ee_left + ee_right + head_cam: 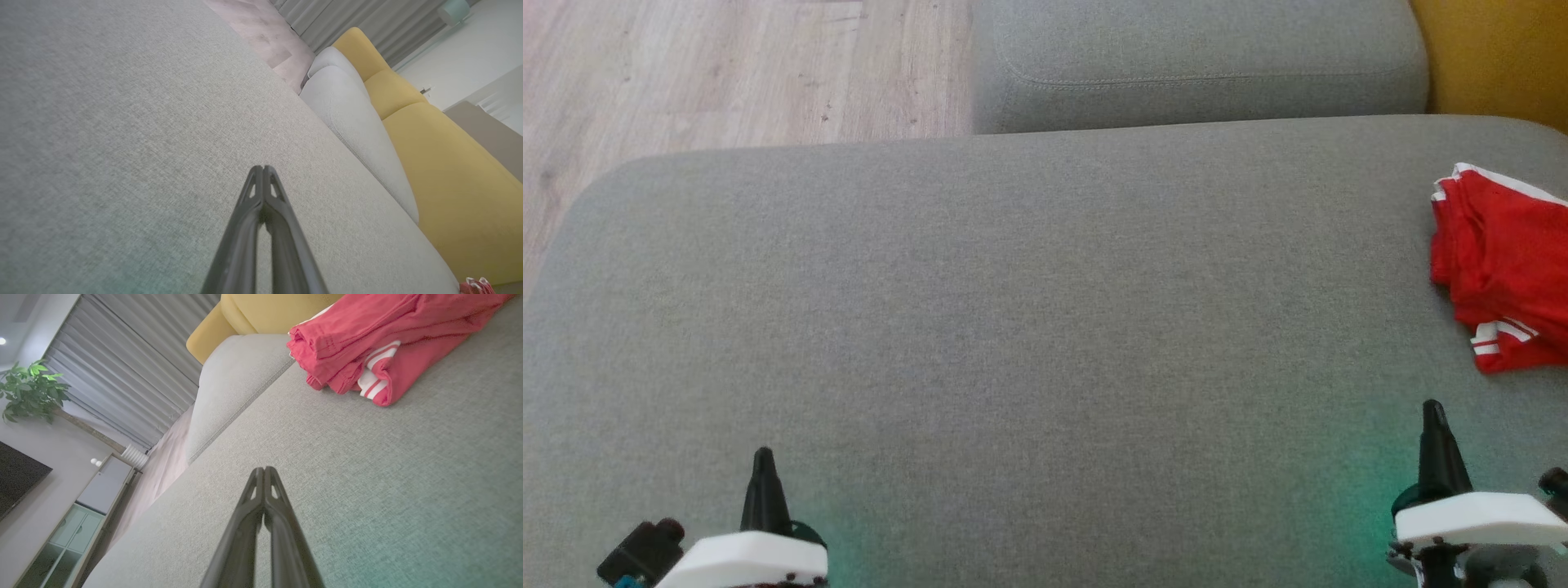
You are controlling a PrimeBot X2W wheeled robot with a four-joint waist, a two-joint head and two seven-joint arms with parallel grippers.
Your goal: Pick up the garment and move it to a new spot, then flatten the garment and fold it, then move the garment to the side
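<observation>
The red garment (1503,261), trimmed with white stripes, lies folded into a thick, layered bundle on the wide grey seat (1013,327), far over on the seat's right side and close to its back edge. Part of it runs off past the head view's edge, so I cannot tell how far it reaches. Nothing is touching it.

The right gripper (1432,408) hangs over the seat's front right corner, near the bundle but clear of it, with bare grey fabric between the two. Its two dark fingers are pressed together tip to tip, holding nothing. The left gripper (762,457) sits over the seat's front left part, well apart from the garment, its fingers likewise pinched together and empty.

Behind the seat stands a grey back cushion (1201,65), and beside that, behind the seat's right end, a yellow cushion (1494,57). Pale wooden floor (727,73) shows beyond the seat's left rear corner. Further off past the seat hang grey curtains (135,367), with a leafy plant (28,388) beside them.
</observation>
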